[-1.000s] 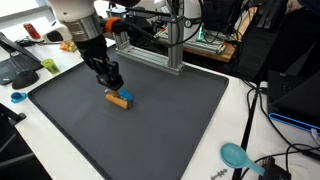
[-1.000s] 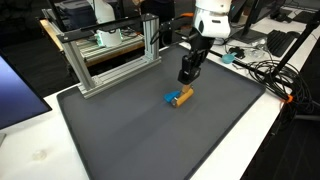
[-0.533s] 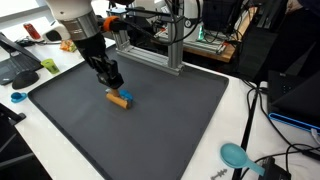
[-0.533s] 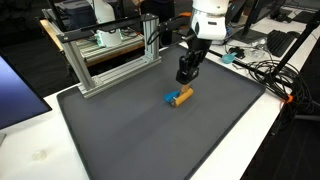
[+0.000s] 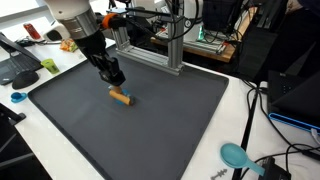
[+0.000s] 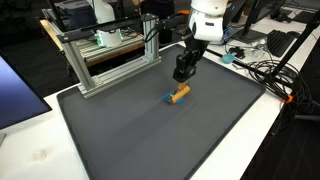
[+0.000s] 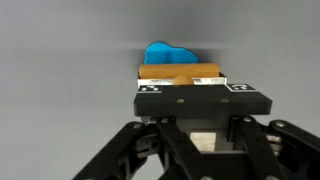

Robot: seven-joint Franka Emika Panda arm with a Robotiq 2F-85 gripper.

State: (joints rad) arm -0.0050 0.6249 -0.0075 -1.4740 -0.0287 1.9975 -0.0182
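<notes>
Wrist view: blurred tags [image 7: 152,88] on gripper [image 7: 200,100]

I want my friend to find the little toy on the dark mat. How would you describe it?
Find the big dark grey mat on the white table. Near its middle, held in the black end effector, is a small orange roller with a separate blue piece beneath it. Unlike the silver metal frame behind it, it is tiny and brightly coloured.
</notes>
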